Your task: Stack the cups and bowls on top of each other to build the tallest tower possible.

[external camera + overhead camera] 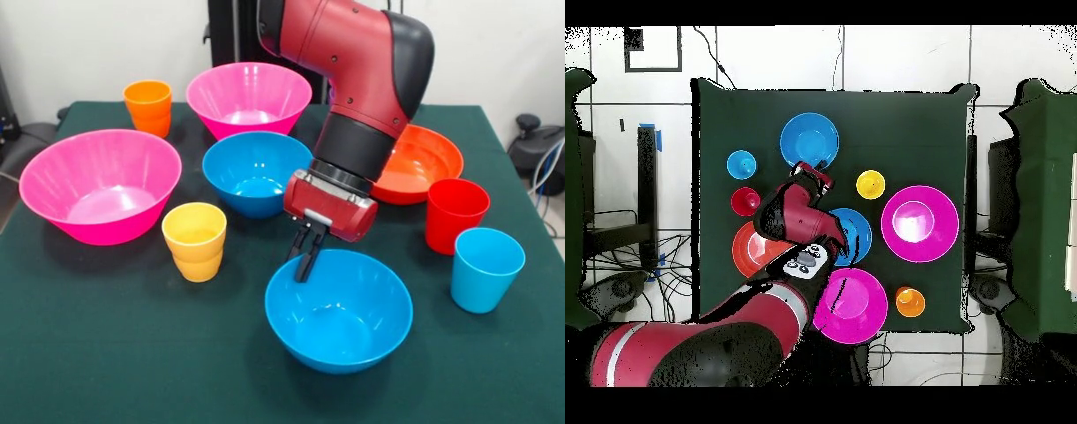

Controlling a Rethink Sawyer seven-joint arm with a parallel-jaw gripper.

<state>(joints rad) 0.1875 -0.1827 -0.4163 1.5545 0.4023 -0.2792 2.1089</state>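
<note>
My gripper (pixel 305 256) (pixel 813 180) is shut on the far rim of the near blue bowl (pixel 340 309) (pixel 810 140), which rests on the table. A second blue bowl (pixel 254 172) (pixel 855 235) sits behind it, partly under my arm. Two pink bowls (pixel 100 184) (pixel 249 97) stand at left and back. The orange-red bowl (pixel 424 163) is behind my arm. The yellow cup (pixel 195 240), orange cup (pixel 148 106), red cup (pixel 455 215) and light blue cup (pixel 485 269) stand upright and apart. The purple cup is out of view. Nothing is stacked.
Everything sits on a dark green table (pixel 106 353) (pixel 935 120). My arm (pixel 362 79) hangs over the table's middle. Cables and chair parts lie beyond the table's right edge (pixel 543 150).
</note>
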